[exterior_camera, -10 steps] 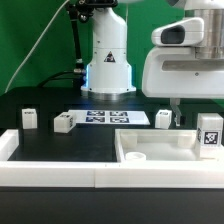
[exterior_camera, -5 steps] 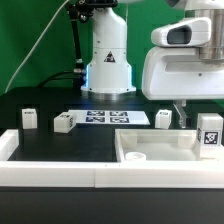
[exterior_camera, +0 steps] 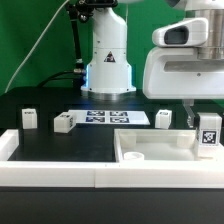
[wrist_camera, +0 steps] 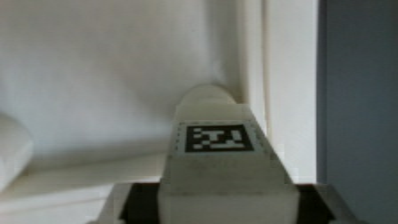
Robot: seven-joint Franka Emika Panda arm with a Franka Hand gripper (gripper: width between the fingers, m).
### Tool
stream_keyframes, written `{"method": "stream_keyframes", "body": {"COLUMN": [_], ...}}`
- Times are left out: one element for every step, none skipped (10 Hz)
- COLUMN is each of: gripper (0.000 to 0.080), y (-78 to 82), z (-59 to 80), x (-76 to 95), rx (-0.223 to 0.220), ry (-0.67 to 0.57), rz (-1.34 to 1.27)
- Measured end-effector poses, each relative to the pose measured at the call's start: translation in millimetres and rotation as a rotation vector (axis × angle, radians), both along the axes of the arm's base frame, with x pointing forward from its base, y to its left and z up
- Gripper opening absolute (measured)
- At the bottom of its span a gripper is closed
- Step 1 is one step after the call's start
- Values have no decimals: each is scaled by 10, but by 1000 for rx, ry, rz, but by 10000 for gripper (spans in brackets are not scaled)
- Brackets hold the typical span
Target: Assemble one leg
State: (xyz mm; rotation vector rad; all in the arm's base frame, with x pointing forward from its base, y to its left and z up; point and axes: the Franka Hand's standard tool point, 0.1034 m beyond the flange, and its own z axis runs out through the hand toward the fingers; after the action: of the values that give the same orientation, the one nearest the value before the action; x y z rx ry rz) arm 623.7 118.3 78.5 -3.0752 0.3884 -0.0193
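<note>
White plastic leg [exterior_camera: 208, 134] between the fingers [exterior_camera: 190, 116], above the tray-like piece [exterior_camera: 160, 152].

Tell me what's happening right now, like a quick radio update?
Gripper shut on a leg, over the tray-like piece at the exterior view's right. Three other legs on the table. Nothing visibly in the way.
</note>
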Motion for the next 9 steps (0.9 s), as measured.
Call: {"method": "stream_keyframes", "body": {"gripper": [291, 291, 291, 291, 291, 291, 291, 292, 292], "y": [-7, -23, -38, -32, -17, 0, 23, 42, 35], "z": [-7, -14, -17, -20, -27, -30, -30, -28, -24], "x": [7, 7, 10, -1, -7, -11, -18, -24, -20], "rx": [24, 48, 67, 75, 81, 84, 83, 81, 95], "ry": [0, 7, 6, 3, 4, 4, 6, 10, 21], "rz": [-147, -286, -415, -571, -722, -879, -1010, -1103, -1191]}}
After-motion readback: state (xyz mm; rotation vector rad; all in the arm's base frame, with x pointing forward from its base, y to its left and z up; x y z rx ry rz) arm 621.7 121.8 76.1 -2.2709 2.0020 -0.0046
